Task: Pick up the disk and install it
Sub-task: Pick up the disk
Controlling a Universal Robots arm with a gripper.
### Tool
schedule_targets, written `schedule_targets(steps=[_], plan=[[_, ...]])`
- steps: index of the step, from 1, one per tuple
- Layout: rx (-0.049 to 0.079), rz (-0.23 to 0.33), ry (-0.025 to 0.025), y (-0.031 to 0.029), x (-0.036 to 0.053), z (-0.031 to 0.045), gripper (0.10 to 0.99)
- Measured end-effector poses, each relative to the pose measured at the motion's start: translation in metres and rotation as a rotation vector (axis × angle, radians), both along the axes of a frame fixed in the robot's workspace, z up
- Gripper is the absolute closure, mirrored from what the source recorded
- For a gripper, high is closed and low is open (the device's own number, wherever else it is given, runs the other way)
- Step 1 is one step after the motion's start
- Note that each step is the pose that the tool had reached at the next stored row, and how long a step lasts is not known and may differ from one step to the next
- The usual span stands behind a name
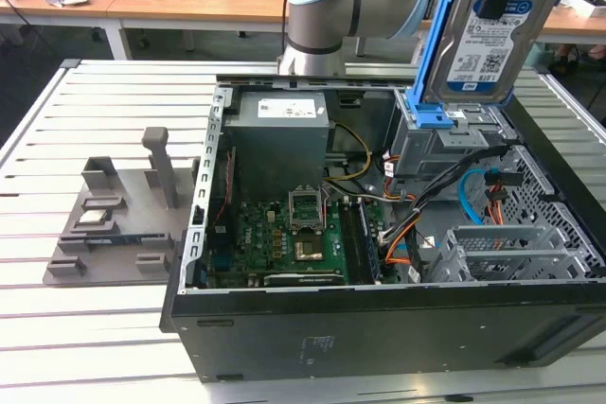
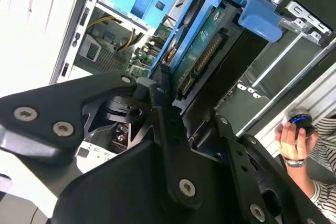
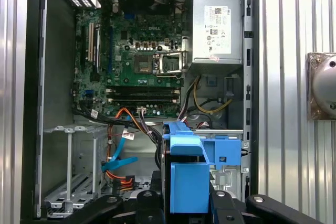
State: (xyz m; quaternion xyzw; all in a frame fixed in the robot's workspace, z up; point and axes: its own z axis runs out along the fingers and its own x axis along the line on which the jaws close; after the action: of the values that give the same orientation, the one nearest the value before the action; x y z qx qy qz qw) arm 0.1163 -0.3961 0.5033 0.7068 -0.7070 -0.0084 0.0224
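The disk [image 1: 478, 49] is shiny silver metal in a smooth blue plastic frame, and the table [image 1: 95, 92] is ribbed metal.

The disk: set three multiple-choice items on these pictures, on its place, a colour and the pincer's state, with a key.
1. Where is the disk? A flat on the motherboard; B held up above the open computer case; C on the table beside the case.
2. What colour is its carrier bracket? A blue; B red; C yellow.
3. How is the pincer? A open, clear of everything; B shut on a cable; C shut on the disk.
Key: 1 B, the exterior view shows it up over the drive bay; 2 A, blue plastic frames the silver drive; 3 C, the second wrist view shows it clamped on the disk's edge.
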Motion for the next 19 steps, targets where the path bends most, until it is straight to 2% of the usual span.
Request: schedule_targets(steps=[6,19], plan=[[0.000,0.000,0.0000,-0.0061,0.0000,-0.0001,0.722],[0.000,0.000,0.0000,-0.0266,0.0000,-0.0003,0.722]])
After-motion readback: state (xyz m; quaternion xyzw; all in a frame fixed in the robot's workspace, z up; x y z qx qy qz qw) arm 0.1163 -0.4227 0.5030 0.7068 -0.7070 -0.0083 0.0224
